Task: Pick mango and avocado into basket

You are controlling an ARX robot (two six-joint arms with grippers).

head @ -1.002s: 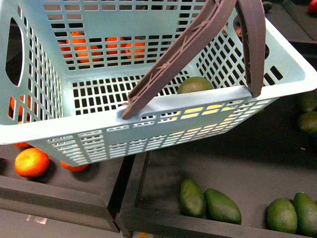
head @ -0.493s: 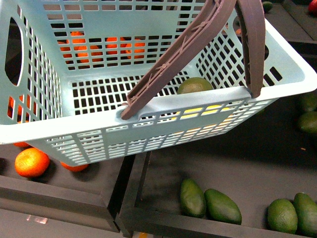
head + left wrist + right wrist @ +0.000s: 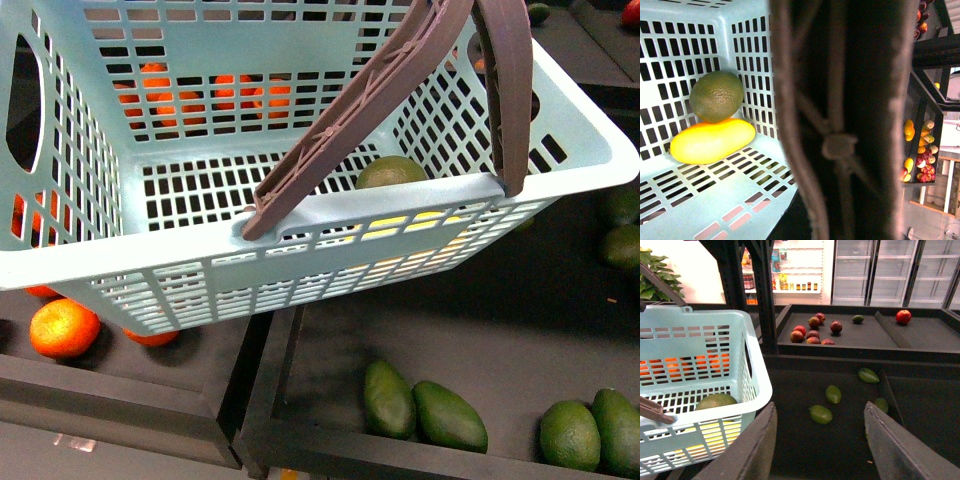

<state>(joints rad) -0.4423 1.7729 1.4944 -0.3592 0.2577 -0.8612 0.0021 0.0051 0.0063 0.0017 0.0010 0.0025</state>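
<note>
The turquoise basket (image 3: pixel 300 245) hangs over the fruit bins, and my left gripper is shut on its brown handles (image 3: pixel 840 145), which fill the left wrist view and hide the fingers. Inside the basket a yellow mango (image 3: pixel 712 141) lies on the slotted base, with a green avocado (image 3: pixel 716 96) resting against it in the corner. In the front view the avocado (image 3: pixel 392 171) shows above the near rim. My right gripper (image 3: pixel 820 409) is open and empty beside the basket (image 3: pixel 700 390), above the dark bin.
Loose avocados (image 3: pixel 450 415) lie in the black bin below the basket, and several more avocados (image 3: pixel 833 394) lie beyond the right gripper. Oranges (image 3: pixel 64 327) fill the bin to the left, past a black divider (image 3: pixel 265 380). Red fruit (image 3: pixel 812 332) sits on a farther shelf.
The basket has shifted very slightly to the left. Nothing else has moved.
</note>
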